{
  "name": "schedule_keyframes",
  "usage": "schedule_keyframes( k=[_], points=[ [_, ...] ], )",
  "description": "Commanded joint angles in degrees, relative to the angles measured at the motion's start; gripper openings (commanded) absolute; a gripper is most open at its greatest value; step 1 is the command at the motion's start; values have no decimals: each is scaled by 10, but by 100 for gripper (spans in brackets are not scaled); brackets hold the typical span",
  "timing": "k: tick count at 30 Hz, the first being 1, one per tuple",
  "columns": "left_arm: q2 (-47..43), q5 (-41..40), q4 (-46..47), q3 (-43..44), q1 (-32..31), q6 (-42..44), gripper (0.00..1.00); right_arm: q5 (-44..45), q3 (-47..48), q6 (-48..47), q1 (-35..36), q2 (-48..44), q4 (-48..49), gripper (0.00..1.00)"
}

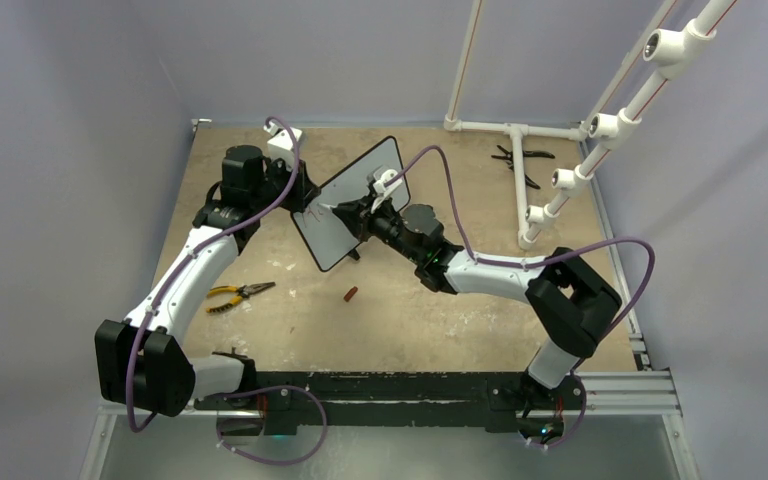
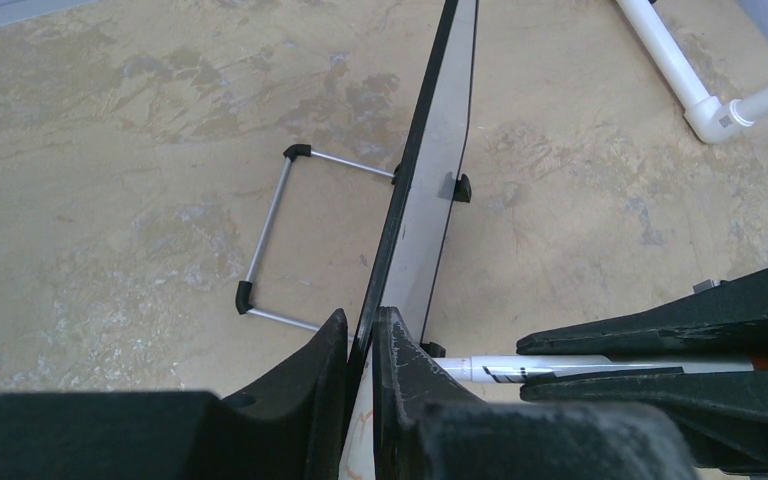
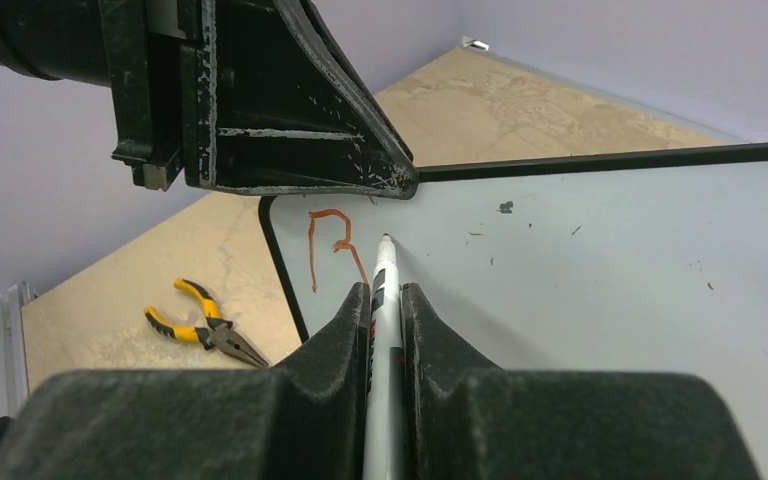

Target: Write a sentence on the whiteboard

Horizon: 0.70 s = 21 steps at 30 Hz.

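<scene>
The whiteboard (image 1: 355,205), white with a thin black frame, stands tilted at mid-table. My left gripper (image 1: 307,203) is shut on its top edge; in the left wrist view the board (image 2: 438,150) runs edge-on between the closed jaws (image 2: 362,335). My right gripper (image 3: 385,296) is shut on a white marker (image 3: 384,268), whose tip rests on the board face (image 3: 600,280). Of the sentence, one red letter like an R (image 3: 332,238) shows just left of the tip. The marker (image 2: 520,368) also shows in the left wrist view, held by the right gripper's fingers (image 2: 660,325).
Yellow-handled pliers (image 1: 238,294) and a small red cap (image 1: 350,294) lie on the table in front of the board. Black pliers (image 1: 520,160) lie beside a white pipe frame (image 1: 560,150) at the back right. The board's wire stand (image 2: 270,235) rests on the table behind it.
</scene>
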Motion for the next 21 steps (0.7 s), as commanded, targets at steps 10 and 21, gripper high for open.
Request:
schedule_keyframes(
  k=[10, 21],
  points=[
    [4, 2, 16, -5, 3, 1, 0, -2, 33, 6, -2, 16, 25, 0],
    [1, -27, 9, -5, 6, 6, 0, 4, -20, 2, -1, -35, 40, 0]
  ],
)
